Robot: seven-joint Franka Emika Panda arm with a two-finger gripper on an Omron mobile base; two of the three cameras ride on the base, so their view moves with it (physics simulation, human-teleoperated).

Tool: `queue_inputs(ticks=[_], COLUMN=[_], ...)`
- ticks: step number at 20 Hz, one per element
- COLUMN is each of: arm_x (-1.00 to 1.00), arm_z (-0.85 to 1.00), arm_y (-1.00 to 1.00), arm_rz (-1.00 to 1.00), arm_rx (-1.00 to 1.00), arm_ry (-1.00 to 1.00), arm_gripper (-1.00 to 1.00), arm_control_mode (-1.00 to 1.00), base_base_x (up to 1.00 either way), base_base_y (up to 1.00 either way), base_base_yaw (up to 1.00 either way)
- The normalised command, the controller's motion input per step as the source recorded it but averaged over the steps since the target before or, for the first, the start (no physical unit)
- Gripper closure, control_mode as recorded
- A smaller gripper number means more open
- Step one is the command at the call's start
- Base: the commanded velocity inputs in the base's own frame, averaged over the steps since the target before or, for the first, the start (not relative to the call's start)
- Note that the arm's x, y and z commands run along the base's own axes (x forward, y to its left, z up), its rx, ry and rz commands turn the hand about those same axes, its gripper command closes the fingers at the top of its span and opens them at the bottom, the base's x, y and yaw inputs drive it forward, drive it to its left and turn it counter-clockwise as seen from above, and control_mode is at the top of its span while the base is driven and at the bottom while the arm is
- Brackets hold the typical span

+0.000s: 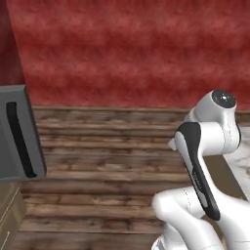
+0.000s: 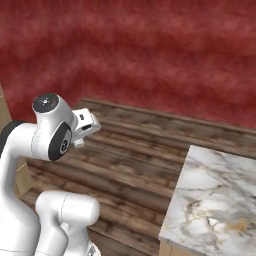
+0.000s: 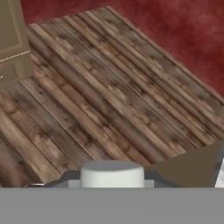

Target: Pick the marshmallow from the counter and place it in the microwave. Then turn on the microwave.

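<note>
In the hand view an off-white, roundish marshmallow (image 3: 112,173) sits between my gripper's (image 3: 112,180) two grey fingertips, which are shut on it, above the wooden floor. At the left edge of the left base view is the dark grey door of the microwave (image 1: 9,156), with its black vertical handle (image 1: 20,141). The marbled counter (image 2: 215,200) lies at the lower right of the right base view, and a strip of the counter (image 1: 244,163) shows to the right of my arm in the left base view. My arm is folded high, well away from both.
A dark red wall (image 1: 127,49) runs behind a brown plank floor (image 1: 107,161). A light tan cabinet (image 3: 13,43) stands at the upper left of the hand view, and its corner (image 1: 10,210) sits below the microwave door.
</note>
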Motion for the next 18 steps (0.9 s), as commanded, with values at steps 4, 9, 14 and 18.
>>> queue_inputs(ticks=[4,9,14,18], arm_x=[0.00,0.00,0.00,0.00], arm_z=[0.00,0.00,0.00,0.00], arm_y=[0.00,0.00,0.00,0.00], arm_rz=[0.00,0.00,0.00,0.00], arm_rx=[0.00,0.00,0.00,0.00], arm_ry=[0.00,0.00,0.00,0.00], arm_gripper=[1.00,1.00,1.00,1.00], arm_control_mode=[1.00,1.00,1.00,1.00], base_base_x=[0.47,0.48,0.49,0.50], base_base_y=[0.11,0.15,0.15,0.15], base_base_yaw=[-0.04,-0.04,-0.04,-0.03])
